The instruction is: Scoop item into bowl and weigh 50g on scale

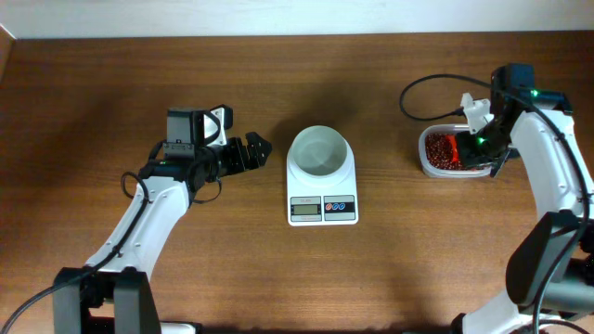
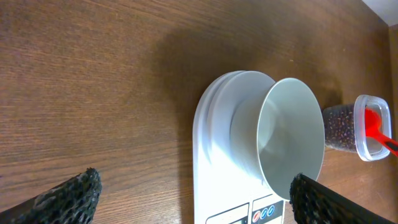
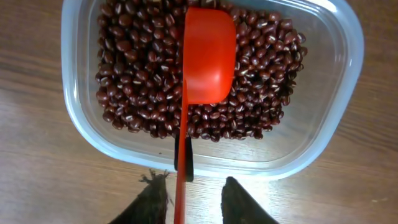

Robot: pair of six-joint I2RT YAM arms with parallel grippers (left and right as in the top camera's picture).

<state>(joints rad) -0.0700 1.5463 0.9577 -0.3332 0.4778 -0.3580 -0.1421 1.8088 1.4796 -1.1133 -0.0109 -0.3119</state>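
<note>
The white bowl (image 1: 320, 151) stands empty on the white scale (image 1: 322, 209) at the table's middle. It also shows in the left wrist view (image 2: 289, 137) on the scale (image 2: 217, 155). The red-brown beans (image 3: 137, 74) fill a clear plastic container (image 3: 323, 124) at the right (image 1: 429, 158). A red scoop (image 3: 208, 56) lies upside down on the beans, its handle running out over the rim. My right gripper (image 3: 196, 199) is open, its fingers either side of the handle, which lies by the left finger. My left gripper (image 1: 255, 153) is open and empty, just left of the scale.
The table's far edge runs along the top of the overhead view. My right arm's black cable (image 1: 418, 93) loops in the air above the container. The bean container (image 2: 367, 130) and scoop (image 2: 373, 124) also show beyond the bowl in the left wrist view.
</note>
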